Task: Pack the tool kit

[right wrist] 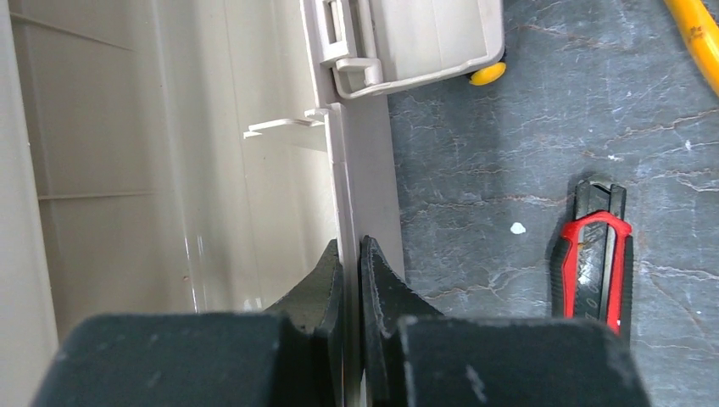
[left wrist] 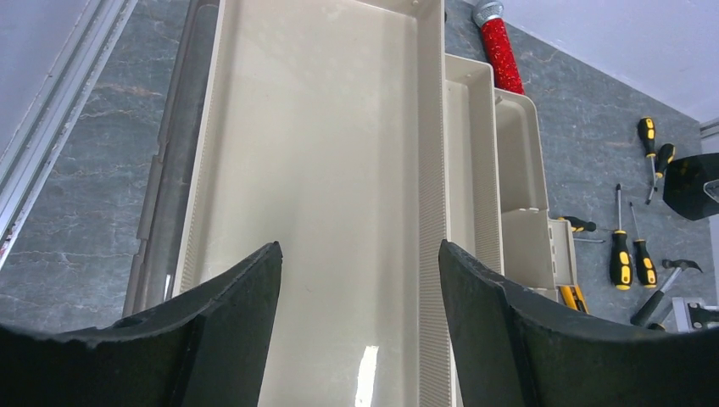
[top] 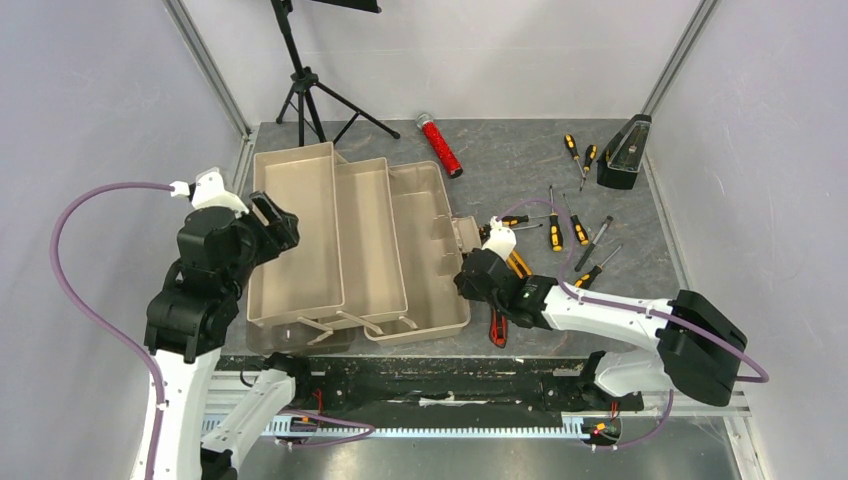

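The tool kit's tan toolbox [top: 300, 240] lies open at centre-left, its fold-out trays fanned out side by side. My left gripper [top: 272, 222] hovers over the leftmost tray [left wrist: 322, 127], open [left wrist: 360, 246], with nothing between its fingers. My right gripper [top: 478, 277] is shut [right wrist: 350, 244] on the toolbox's thin right wall [right wrist: 360, 170]. A red utility knife [right wrist: 593, 263] lies on the table just right of that wall [top: 497, 328]. An orange utility knife [top: 518, 264] sits beside the right wrist. Black-orange screwdrivers [top: 555, 232] and a small hammer [left wrist: 670, 284] are scattered to the right.
A red glittery cylinder [top: 441, 146] lies behind the toolbox. A black wedge-shaped metronome [top: 625, 152] stands at the back right, with more screwdrivers [top: 572, 150] beside it. A black tripod [top: 300, 85] stands at the back left. Frame walls enclose the table.
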Action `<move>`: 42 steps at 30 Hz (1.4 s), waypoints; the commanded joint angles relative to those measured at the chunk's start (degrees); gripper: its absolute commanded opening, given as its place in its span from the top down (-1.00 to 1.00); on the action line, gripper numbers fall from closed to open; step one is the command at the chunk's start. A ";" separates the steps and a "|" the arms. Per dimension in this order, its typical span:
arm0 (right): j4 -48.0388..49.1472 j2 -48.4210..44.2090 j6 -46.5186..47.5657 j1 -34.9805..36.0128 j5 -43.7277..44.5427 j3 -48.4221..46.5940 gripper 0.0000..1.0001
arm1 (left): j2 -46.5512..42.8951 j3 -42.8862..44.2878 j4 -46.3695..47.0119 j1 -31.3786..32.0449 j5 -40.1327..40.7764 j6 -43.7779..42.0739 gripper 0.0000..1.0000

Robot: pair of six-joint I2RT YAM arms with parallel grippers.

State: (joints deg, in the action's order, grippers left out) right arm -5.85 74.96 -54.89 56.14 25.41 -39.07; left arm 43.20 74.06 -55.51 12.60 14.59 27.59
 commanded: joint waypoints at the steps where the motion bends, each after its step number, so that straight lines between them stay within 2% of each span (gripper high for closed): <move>1: 12.00 1.06 -9.68 0.19 -4.47 -1.49 1.00 | -1.51 -0.84 2.60 -0.12 -1.16 2.46 -0.48; 5: 11.61 1.29 -7.21 1.41 -8.01 -2.78 0.96 | -2.86 -1.03 2.18 -0.12 -0.80 2.03 -0.48; 11: 11.14 1.20 -3.66 4.70 -9.89 -5.34 0.33 | -3.22 -1.46 2.28 -0.12 -2.36 2.89 -0.49; 20: 8.60 -4.29 0.37 5.69 -7.39 -3.71 -0.23 | -5.00 -2.74 2.19 -0.12 -4.37 3.03 -0.50; 24: 5.95 -9.86 7.30 5.12 -1.63 -3.38 -0.53 | -6.94 -3.68 2.52 -0.12 -5.25 2.48 -0.53; 29: 1.00 -16.75 23.14 1.60 3.69 -5.29 -0.93 | -12.44 -6.57 5.68 -0.12 -5.86 0.44 -0.73; 34: -4.63 -19.72 35.85 -5.74 4.04 -7.10 -0.96 | -19.65 -10.58 10.50 -0.12 -4.04 -1.68 -0.92; 39: -9.51 -17.99 43.68 -16.07 -5.96 -7.65 -0.96 | -26.96 -16.64 15.34 -0.12 -2.26 -3.80 -0.99; 42: -12.60 -15.46 44.25 -22.15 -11.68 -7.40 -0.96 | -31.61 -21.03 18.90 -0.12 -1.98 -4.34 -0.99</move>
State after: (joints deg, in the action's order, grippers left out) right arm -12.82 56.95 -16.84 39.81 22.04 -44.82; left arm 15.75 57.39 -43.92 12.60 11.05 26.50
